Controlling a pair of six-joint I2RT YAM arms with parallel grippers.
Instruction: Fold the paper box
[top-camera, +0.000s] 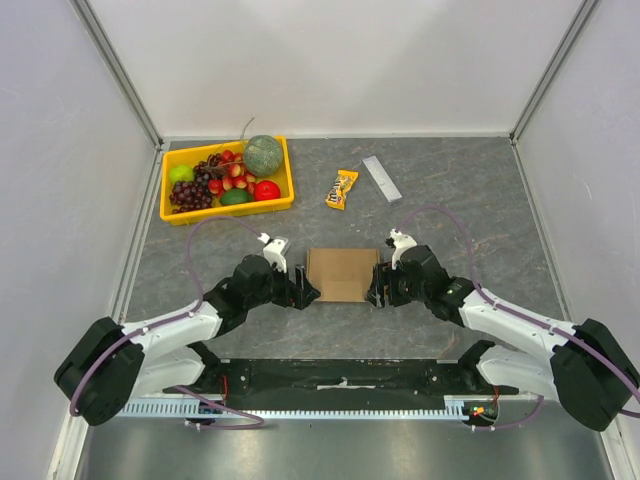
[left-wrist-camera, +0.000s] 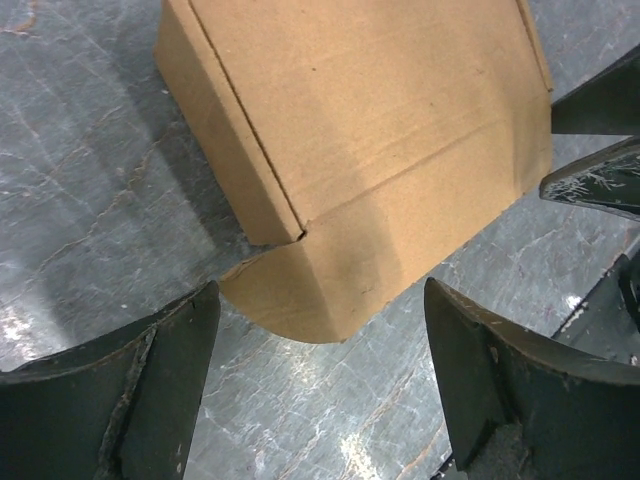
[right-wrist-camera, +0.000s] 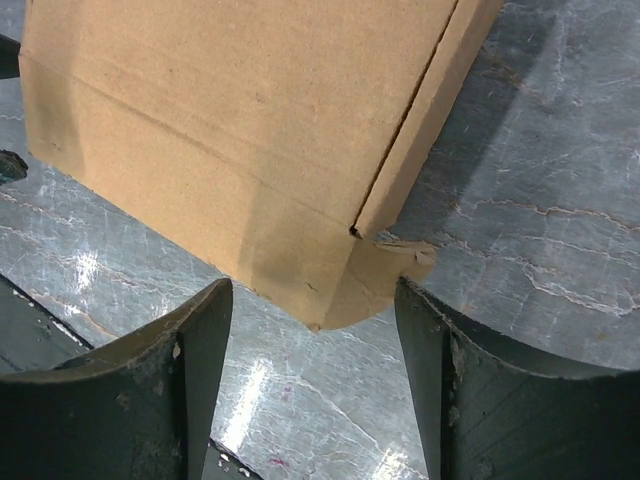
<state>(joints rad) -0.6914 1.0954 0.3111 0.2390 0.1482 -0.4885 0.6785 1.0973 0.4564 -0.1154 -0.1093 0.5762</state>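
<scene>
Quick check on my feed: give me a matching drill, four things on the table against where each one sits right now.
Things:
1. paper box
2. fruit tray
3. snack packet
4. grey bar

Places:
A. far left corner
B. farthest right of the four, lying at a slant
C. between the left gripper and right gripper
D. beyond the paper box, just left of the grey bar

Pairs: 1-C, 2-A, 3-D, 4-B

The paper box (left-wrist-camera: 380, 130) runs off the top edge in both wrist views, its far end unseen. The orange packet (top-camera: 342, 189) is too small to read, possibly a snack wrapper.
</scene>
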